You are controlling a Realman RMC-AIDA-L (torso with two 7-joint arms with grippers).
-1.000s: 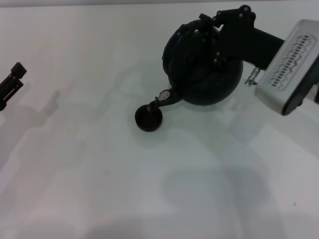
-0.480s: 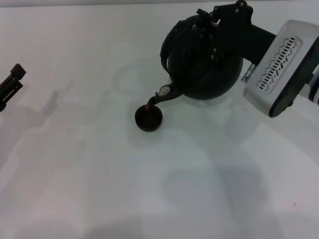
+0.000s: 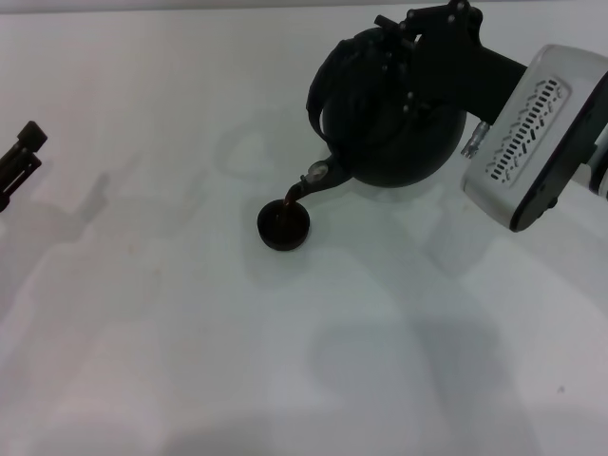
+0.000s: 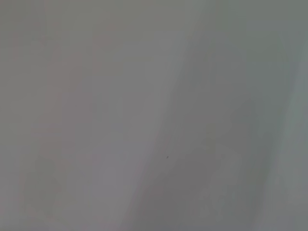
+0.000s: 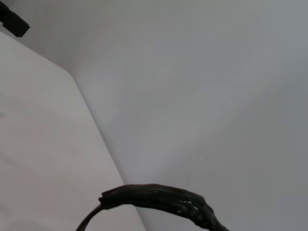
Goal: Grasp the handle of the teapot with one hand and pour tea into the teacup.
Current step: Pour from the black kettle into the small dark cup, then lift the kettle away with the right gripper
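Since the frame one second ago, we see that the teapot (image 3: pixel 394 119) has moved a little up and away from us and is tipped more, so its spout (image 3: pixel 306 186) now hangs lower over the teacup (image 3: pixel 283 226). A dark stream goes from the spout tip into the cup, and the inside of the cup looks reddish-brown, which was not so before. The teacup itself stands at the same place on the white table (image 3: pixel 190 342).

We see the right gripper (image 3: pixel 410 57) at the top of the teapot, closed around the handle (image 3: pixel 328 90), and it carries the pot above the table, leaning toward the robot's left. The black arched handle curves down on the left side of the pot body. A small pale round spot shows near the base of the spout. In the right wrist view we see a piece of the ridged handle (image 5: pixel 163 199) against the pale surface.

The left gripper (image 3: pixel 21 157) stays at the far left edge of the head view, well apart from the cup and the pot; we cannot tell if its fingers are open or closed. The left wrist view shows only a plain grey surface.
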